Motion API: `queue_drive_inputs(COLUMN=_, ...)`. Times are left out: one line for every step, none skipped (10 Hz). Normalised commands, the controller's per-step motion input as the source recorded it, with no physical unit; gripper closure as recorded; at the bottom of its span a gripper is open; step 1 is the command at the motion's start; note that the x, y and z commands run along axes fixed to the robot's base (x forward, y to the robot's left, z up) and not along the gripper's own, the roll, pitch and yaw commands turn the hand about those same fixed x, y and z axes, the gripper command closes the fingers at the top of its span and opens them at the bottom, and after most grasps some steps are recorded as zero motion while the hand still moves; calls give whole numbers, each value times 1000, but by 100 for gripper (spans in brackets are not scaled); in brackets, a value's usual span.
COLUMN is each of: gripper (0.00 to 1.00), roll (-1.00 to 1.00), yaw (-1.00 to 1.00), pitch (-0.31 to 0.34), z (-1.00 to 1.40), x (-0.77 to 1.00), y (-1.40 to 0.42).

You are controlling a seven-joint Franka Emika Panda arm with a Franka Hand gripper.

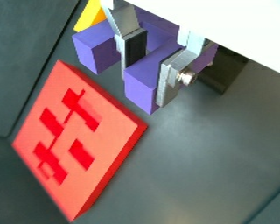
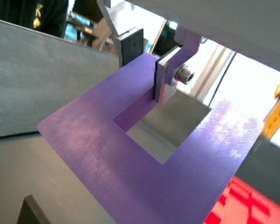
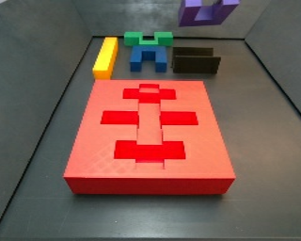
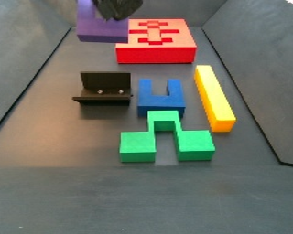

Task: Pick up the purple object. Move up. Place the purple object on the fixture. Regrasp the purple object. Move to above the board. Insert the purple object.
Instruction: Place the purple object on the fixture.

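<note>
My gripper is shut on one prong of the purple object, a U-shaped block, with one finger in its notch and the other outside the prong. It also shows in a wrist view, with the purple object large below it. In both side views the purple object hangs in the air, beyond the fixture and beside the board. The gripper is partly cut off by the frame edge. The board lies flat on the floor below.
A long yellow bar, a blue arch block and a green notched block lie near the fixture. Grey walls enclose the floor on the sides.
</note>
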Motion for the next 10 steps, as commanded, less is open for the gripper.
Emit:
queue_drive_inputs(gripper=100, roll=-769, yaw=-83, pitch=166, z=-20, x=660, y=360)
queue_drive_inputs(gripper=100, roll=-429, yaw=-260, pitch=46, z=-397, x=483, y=254)
queue_drive_inputs(gripper=100, roll=0, yaw=-74, pitch=0, z=-411, x=0, y=97)
queue_drive_inputs(gripper=100, roll=471, yaw=0, pitch=-86, z=-274, x=-349, y=0)
queue_drive_inputs(gripper=100, roll=606, yaw=-86, pitch=-66, z=-257, x=0, y=-20)
queue_drive_inputs(gripper=100, roll=723, yaw=-131, pitch=0, z=-251, x=0, y=0)
queue_drive_inputs(gripper=100, roll=280, yaw=-183, pitch=20, z=-423, x=0, y=0)
queue_drive_inputs(gripper=100, roll=109, yaw=-140, pitch=63, z=-329, x=0, y=17)
queue_drive_inputs(gripper=100, roll=11, yaw=-111, pitch=29, z=-326, x=0, y=0)
queue_drive_inputs(gripper=100, roll=0, yaw=-83, pitch=51, z=-346, x=0, y=0)
